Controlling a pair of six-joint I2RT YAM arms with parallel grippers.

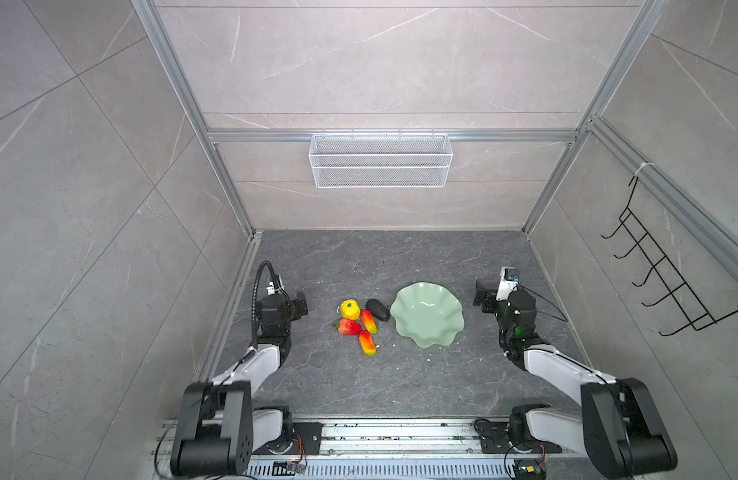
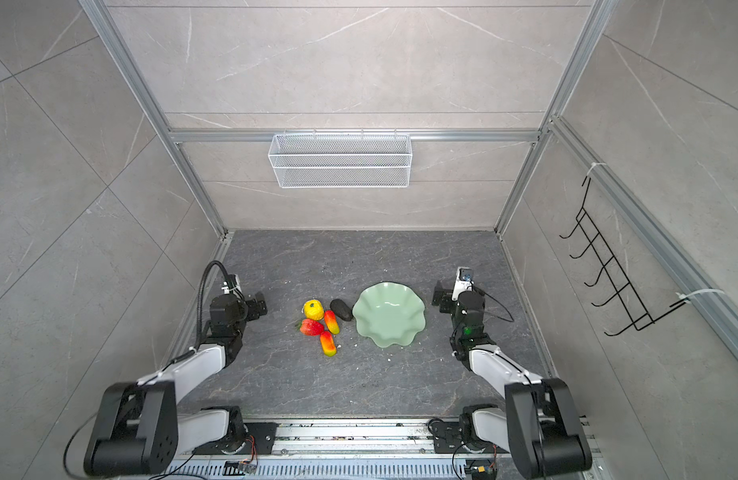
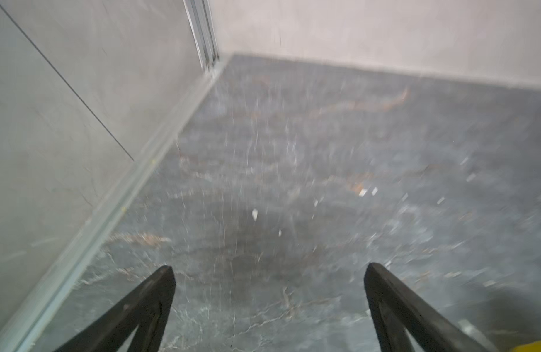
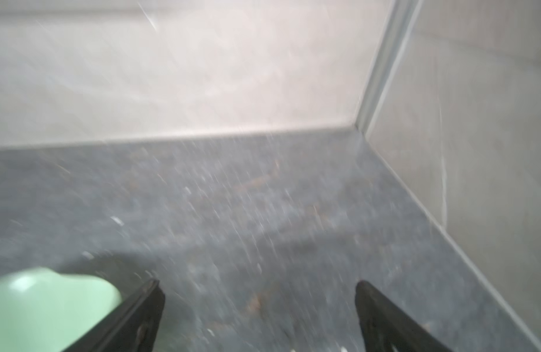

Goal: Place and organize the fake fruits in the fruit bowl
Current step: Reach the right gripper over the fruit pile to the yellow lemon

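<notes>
Left gripper (image 3: 269, 266) and right gripper (image 4: 257, 282) both gape wide, apparently empty through the blur. All five fake fruits (image 1: 350, 327) lie clustered on the floor beside the empty fruit bowl (image 1: 427, 316); none is placed yet.

Dk grey marbled tabletop (image 1: 359, 386) held yellow fruit (image 1: 350, 309), black oval (image 1: 377, 309), strawberry (image 1: 350, 327), mango (image 1: 368, 322), 2nd mango (image 1: 367, 343), clustered ctr-left; mint bowl (image 1: 427, 316) beside black oval; white crumbs (image 3: 254, 214) scattered.

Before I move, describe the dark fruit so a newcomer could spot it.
Find the pale green, wavy-rimmed fruit bowl on the grey table. Right beside its left rim lies the dark fruit. It is the only blackish oval; its neighbours are yellow or red.
</notes>
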